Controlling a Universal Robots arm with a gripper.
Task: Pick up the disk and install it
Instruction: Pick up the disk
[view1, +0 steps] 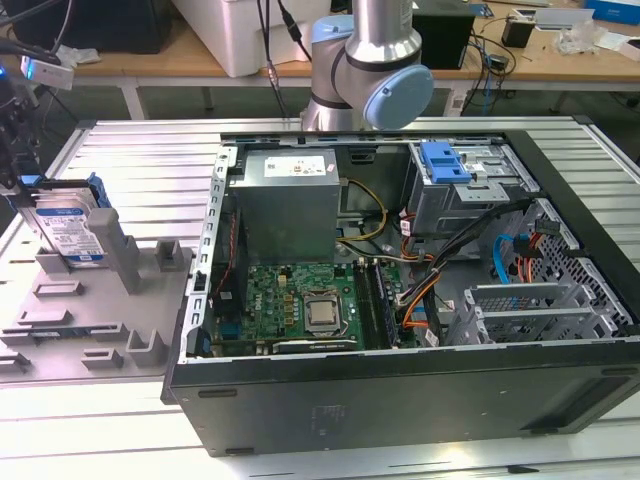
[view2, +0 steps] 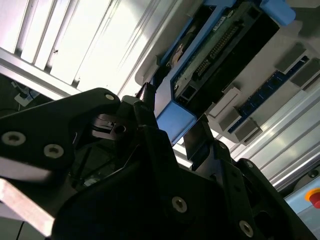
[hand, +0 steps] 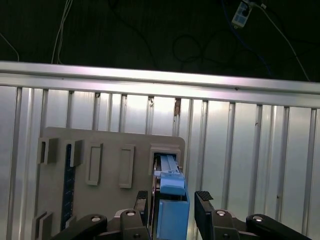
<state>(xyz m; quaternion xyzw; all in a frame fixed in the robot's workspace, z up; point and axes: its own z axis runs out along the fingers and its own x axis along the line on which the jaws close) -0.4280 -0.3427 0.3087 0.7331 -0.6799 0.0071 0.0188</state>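
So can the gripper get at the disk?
Probably yes. The gripper hangs right over the disk, a finger on each side of its blue frame, with nothing between. The disk stands upright in the grey holder, top edge free.

The flat silver disk (view1: 68, 230) carries white-and-blue labelling and blue edging; the moulded plastic fixture (view1: 60, 310) is plain grey.

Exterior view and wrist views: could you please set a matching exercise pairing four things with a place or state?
1 disk; 2 gripper; 3 power supply; 4 drive cage.
A grey box beside the motherboard; B open, astride the disk; C upright in the holder; D has a blue latch.
Pairs: 1-C, 2-B, 3-A, 4-D.
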